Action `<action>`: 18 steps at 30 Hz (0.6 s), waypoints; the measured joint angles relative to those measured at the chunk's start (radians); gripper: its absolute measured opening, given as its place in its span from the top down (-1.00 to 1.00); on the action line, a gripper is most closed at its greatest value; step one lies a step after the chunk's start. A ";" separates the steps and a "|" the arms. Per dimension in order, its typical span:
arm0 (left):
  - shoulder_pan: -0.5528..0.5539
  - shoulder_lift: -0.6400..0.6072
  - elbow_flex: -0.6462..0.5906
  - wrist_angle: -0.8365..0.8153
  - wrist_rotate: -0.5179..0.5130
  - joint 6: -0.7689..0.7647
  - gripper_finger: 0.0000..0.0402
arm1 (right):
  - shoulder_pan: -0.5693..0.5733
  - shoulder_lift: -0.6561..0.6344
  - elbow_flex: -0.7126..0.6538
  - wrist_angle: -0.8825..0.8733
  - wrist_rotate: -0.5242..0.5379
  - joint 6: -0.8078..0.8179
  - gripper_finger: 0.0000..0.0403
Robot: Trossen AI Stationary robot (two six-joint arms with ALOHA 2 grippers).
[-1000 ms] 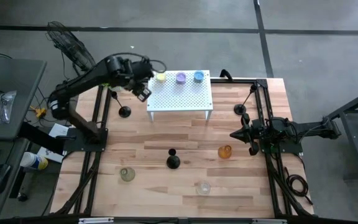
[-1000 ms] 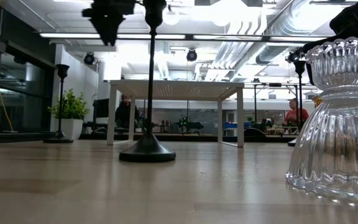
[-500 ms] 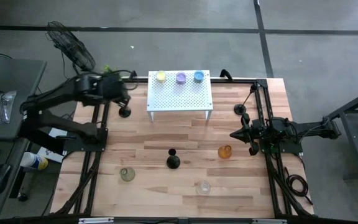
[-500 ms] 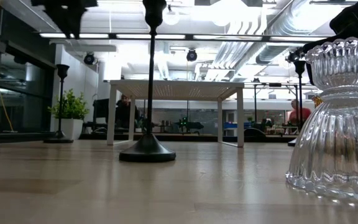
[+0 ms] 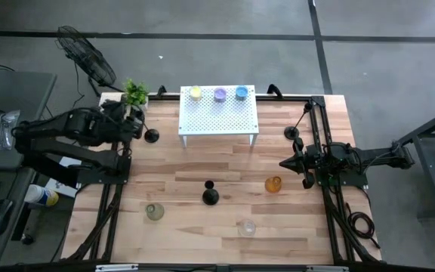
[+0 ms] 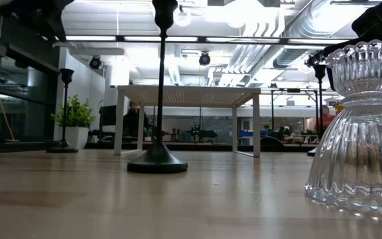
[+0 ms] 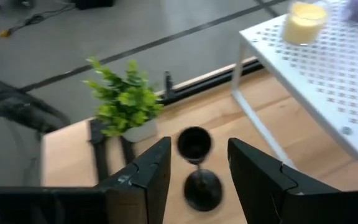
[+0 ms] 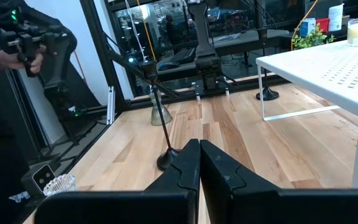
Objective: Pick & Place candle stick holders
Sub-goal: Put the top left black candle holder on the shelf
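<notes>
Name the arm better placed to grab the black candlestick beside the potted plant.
Left, probably. The left gripper is open and lined up on that candlestick, which shows between its fingers, beside the potted plant. The right gripper is shut at the table's opposite edge, past the white rack.

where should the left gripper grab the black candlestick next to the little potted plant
Grip the slim black candlestick on its thin stem, between the cup-shaped top and the round base. It stands upright near the table's left edge, so come in level from the left arm's side. The left gripper is open, its fingers either side of the stem. The green potted plant is behind it.
</notes>
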 joint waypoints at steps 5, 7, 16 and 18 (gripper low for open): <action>-0.045 -0.046 -0.099 0.131 0.004 0.001 0.10 | 0.000 0.000 0.000 0.000 0.000 0.000 0.99; -0.057 -0.049 -0.123 0.165 0.006 0.002 0.01 | 0.000 0.000 0.000 0.000 0.000 0.000 0.99; -0.181 -0.044 -0.133 0.157 0.012 -0.020 -0.29 | 0.000 0.000 0.000 0.000 0.000 0.000 0.99; -0.214 -0.044 -0.140 0.144 0.002 -0.087 -0.29 | 0.000 0.000 0.000 0.000 0.000 0.000 0.99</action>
